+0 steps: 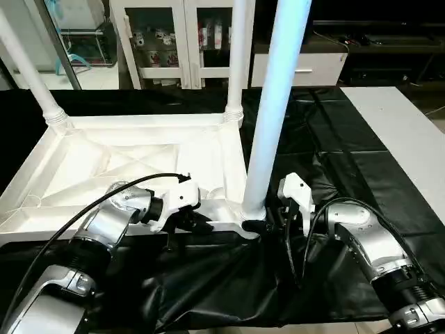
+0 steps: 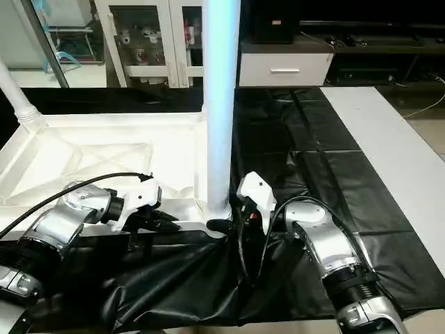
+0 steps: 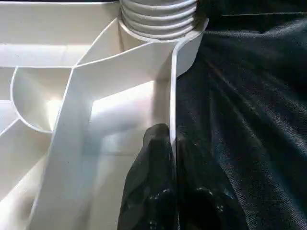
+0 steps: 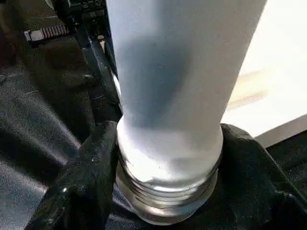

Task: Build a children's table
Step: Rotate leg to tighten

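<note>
Your tabletop (image 1: 125,156) lies upside down on the black surface (image 1: 334,139). Left fingers (image 3: 158,158) pinch its rim; right fingers (image 4: 91,158) hug the near leg (image 1: 268,139), whose ribbed collar sits in the corner socket.

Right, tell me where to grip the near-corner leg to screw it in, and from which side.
Grip the near leg low on its smooth tube, just above the ribbed base, coming from the robot's right over the black cover. The tabletop blocks the other side. The right gripper already brackets it there.
</note>
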